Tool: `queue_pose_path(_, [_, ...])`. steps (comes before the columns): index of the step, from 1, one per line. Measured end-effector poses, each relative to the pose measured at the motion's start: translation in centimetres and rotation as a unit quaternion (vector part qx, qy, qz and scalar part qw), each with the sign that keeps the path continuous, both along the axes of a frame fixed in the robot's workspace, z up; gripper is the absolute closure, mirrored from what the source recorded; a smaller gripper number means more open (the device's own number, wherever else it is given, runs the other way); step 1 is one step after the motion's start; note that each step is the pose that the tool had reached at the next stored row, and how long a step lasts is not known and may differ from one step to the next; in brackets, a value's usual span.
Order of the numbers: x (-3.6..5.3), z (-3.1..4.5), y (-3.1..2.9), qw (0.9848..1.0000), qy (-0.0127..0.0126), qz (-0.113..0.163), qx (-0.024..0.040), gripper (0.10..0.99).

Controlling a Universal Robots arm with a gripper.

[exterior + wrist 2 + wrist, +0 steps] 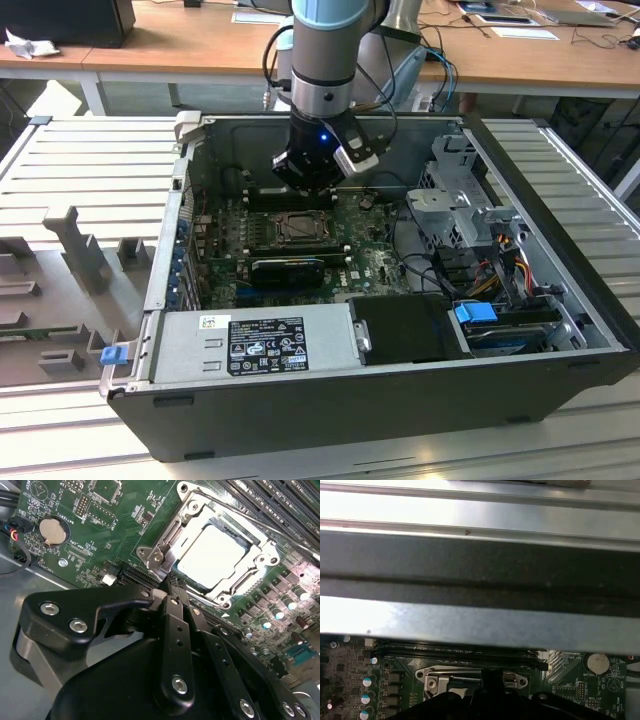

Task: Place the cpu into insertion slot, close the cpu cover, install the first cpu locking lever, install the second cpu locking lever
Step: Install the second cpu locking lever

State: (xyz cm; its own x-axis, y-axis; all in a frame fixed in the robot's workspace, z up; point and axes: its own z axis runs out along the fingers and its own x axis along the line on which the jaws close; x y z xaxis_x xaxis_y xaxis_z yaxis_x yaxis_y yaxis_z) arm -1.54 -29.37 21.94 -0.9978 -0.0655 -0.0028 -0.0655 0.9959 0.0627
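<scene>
Clenched and empty, the end effector (172,587) hovers low over the motherboard with its two black fingers pressed together, tips right at the near edge of the socket in the second wrist view. Just beyond those tips sits the cpu (212,555), upper right of centre in that frame, its pale metal top lying flat and square inside the insertion slot (165,545). So the chip is seated, by the look of it. The cpu cover (260,562) appears to be down around it, the silvery frame bordering the chip on all sides with the lid showing through its window. In the first wrist view the same frame (470,675) shows at the bottom centre, with the fingers directly before it.

From the exterior view, the arm's wrist hangs at upper centre, above the socket (297,228) in the open computer case (560,390), which lies on the table (120,190).

My read: this is lever work. Doing it well means keeping the closed tips narrow, pressing on the thin lever wire alone, and sweeping it down and under its catch without scraping the green motherboard (100,535) or the coin cell battery (52,530) at upper left.
</scene>
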Motion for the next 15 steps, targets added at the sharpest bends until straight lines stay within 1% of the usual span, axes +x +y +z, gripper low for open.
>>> queue_pose_path(1, [-0.01,0.08,-0.04,1.0000,0.0001,0.000,-0.0001,0.980])
queue_pose_path(4, [0.00,1.29,-0.05,1.0000,0.0000,-0.001,0.0000,0.980])
queue_pose_path(5, [0.01,1.45,-0.08,1.0000,0.0000,-0.001,0.0000,0.980])
queue_pose_path(11, [0.01,1.46,-0.87,1.0000,0.0000,-0.002,0.0000,0.980])
queue_pose_path(15, [0.01,1.46,-1.29,1.0000,0.0000,-0.002,0.0000,0.980])
